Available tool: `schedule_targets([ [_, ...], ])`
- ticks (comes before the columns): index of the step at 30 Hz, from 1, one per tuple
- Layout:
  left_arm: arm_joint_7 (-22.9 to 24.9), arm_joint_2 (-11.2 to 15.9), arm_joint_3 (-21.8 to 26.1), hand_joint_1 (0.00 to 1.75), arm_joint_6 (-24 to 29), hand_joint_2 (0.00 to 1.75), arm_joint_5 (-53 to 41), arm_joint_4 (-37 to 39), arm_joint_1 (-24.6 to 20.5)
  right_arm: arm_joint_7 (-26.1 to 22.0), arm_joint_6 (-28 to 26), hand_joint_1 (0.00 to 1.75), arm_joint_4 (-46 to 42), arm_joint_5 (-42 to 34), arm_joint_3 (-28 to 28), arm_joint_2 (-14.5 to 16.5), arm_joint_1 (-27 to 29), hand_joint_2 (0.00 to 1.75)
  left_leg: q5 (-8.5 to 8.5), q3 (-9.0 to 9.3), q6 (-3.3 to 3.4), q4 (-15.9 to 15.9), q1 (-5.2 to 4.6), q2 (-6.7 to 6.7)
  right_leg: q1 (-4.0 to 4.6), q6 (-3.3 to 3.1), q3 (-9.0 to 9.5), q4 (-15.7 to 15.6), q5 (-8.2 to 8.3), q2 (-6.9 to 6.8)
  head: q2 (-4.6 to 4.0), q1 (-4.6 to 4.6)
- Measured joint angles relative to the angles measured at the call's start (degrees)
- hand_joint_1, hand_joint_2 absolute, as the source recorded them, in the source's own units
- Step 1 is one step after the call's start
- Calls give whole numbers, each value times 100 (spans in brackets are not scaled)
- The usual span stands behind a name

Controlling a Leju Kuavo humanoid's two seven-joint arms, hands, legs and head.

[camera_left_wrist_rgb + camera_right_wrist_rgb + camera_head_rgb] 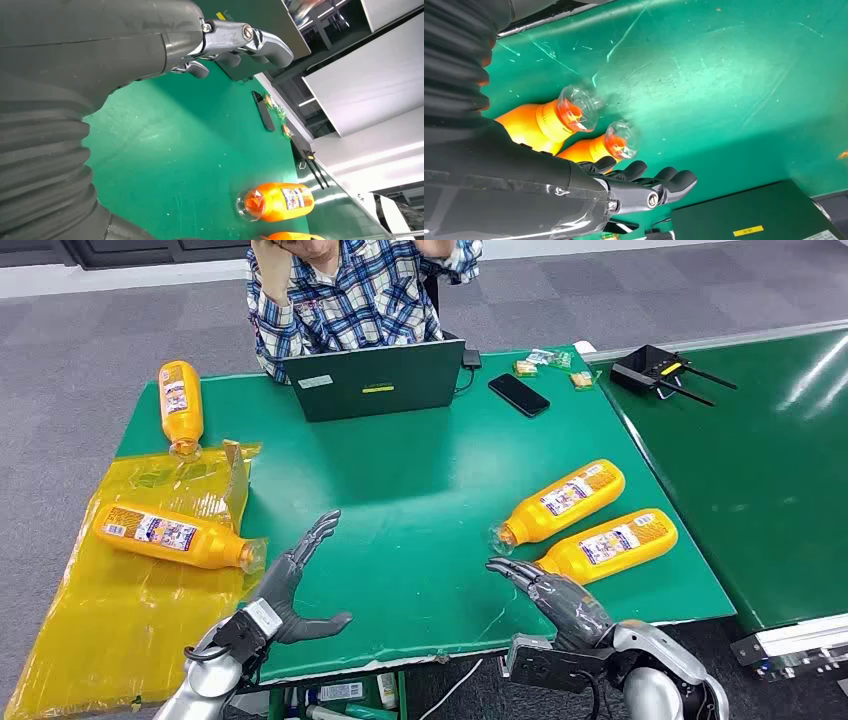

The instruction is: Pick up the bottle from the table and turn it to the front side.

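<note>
Both hands are held empty with fingers spread over the near edge of the green table (420,490): the left hand (295,575) beside bare surface, the right hand (555,595) just short of two orange bottles. The nearer bottle (610,545) lies flat close to the right edge, beside the farther bottle (563,501).

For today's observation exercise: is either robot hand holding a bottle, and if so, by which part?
Nothing is held. The left robot hand and the right robot hand are both open above the table, clear of the bottles.
</note>
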Motion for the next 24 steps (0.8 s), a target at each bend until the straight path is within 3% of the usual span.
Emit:
schedule_targets([
  [17, 0, -2, 0, 0, -24, 175, -2, 9, -20, 212, 0, 0, -52, 155, 82, -3, 78, 175, 0, 1, 0, 0, 0, 0, 0, 0, 0, 0, 0, 0, 0, 0],
  [24, 0, -2, 0, 0, -18, 175, 3, 10, -26, 754, 0, 0, -57, 1297, 87, -41, 43, 175, 0, 0, 0, 0, 0, -1, 0, 0, 1, 0, 0, -1, 0, -1],
])
